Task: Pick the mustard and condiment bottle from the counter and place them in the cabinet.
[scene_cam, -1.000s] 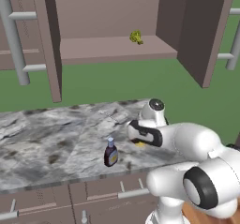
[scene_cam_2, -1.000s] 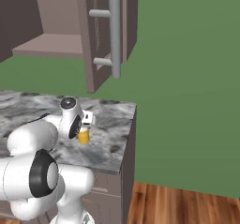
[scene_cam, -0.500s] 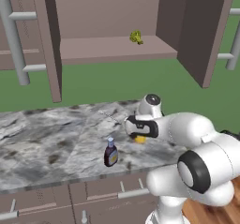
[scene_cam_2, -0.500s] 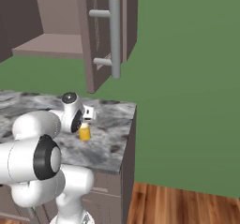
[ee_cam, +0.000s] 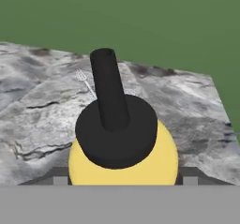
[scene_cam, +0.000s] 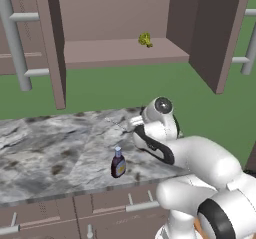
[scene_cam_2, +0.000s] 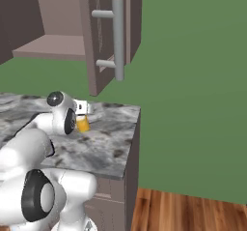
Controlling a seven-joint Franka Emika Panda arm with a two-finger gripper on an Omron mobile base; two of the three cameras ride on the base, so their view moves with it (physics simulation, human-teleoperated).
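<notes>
A white robot arm reaches low over a grey-white marbled counter (scene_cam: 55, 153) in a simulated kitchen. Its gripper (ee_cam: 123, 180) sits around a small yellow mustard bottle (ee_cam: 123, 160) with a black pointed cap. In the hand view the bottle stands upright between the two dark finger tips (ee_cam: 58, 177), one at each side of its yellow body, and the pincer appears pressed onto the mustard bottle. In the right base view the mustard bottle (scene_cam_2: 83, 124) shows as a patch of yellow just beside the wrist, near the right end of the counter (scene_cam_2: 113, 143), with the gripper (scene_cam_2: 82, 110) over it.

The condiment bottle (scene_cam: 118, 163), dark brown with an orange-white label and a pale cap, stands upright on the counter near its front edge, to the left of the arm and apart from it.

Above the counter hangs a brown-mauve cabinet (scene_cam: 120, 50) with its doors swung open and long grey bar handles (scene_cam: 15, 43). A small yellow-green object (scene_cam: 145, 39) rests on its shelf towards the right; too small to tell what it is. Below the counter run brown drawers (scene_cam: 105, 203) with grey handles
</notes>
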